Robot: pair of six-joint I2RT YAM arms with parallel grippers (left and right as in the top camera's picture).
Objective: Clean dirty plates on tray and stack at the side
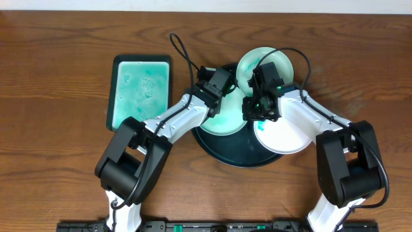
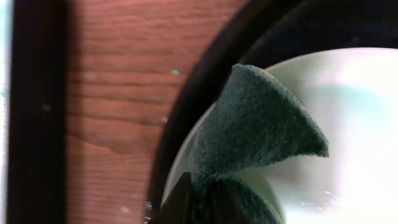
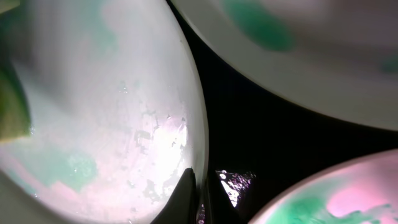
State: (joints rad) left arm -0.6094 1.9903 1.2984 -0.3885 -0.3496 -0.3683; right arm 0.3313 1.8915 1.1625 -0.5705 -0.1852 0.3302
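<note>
**Green pad, messy plate**

The left gripper [image 2: 196,202] pinches a green pad [image 2: 255,130] over the left plate [image 2: 360,124], which sits in the black tray [image 2: 186,106]. The right gripper [image 3: 199,196] seems to nip that plate's rim between its tips. The back plate [image 1: 267,61] and the right plate [image 1: 286,135] sit close by. If the pad pushes too hard, the plate could slip free, bump the others, or splash green stuff onto the table [image 1: 64,64].

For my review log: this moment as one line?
scrubbing | left gripper: shut on sponge, on plate | right gripper: shut on plate rim | stacked: none
</note>
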